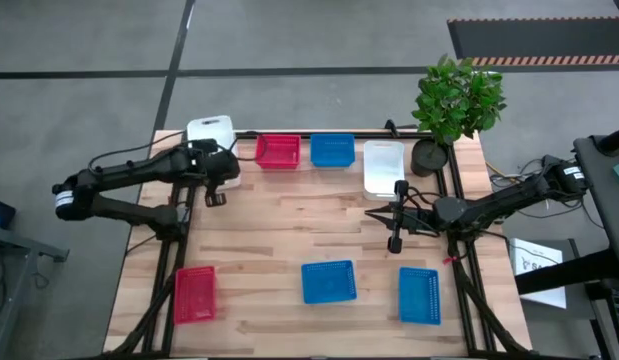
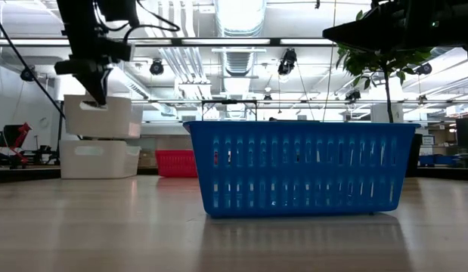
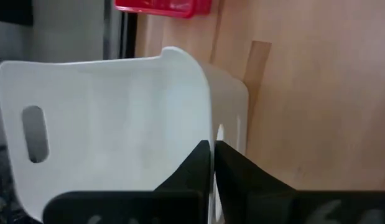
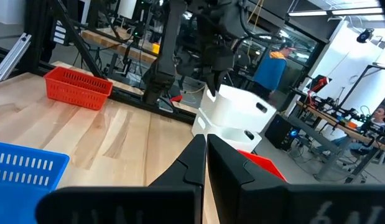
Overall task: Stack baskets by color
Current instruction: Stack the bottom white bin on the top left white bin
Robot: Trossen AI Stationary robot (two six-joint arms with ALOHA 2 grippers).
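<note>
White basket (image 3: 111, 118) pinched in closed left claw (image 3: 212, 155).

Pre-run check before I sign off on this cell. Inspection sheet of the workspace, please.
Surface: wooden table, bare in the middle, no spills seen.
Job's things: one white basket lifted over a second white basket at the back left; red basket, blue basket and a third white basket along the back; another red basket and two blue baskets in front.
Clutter: potted plant at the back right corner.
Grippers: left gripper shut on the lifted white basket's rim; right gripper shut, empty, over the table's right side.
Cables: black cable along the back edge.
Surroundings: person behind the table.
</note>
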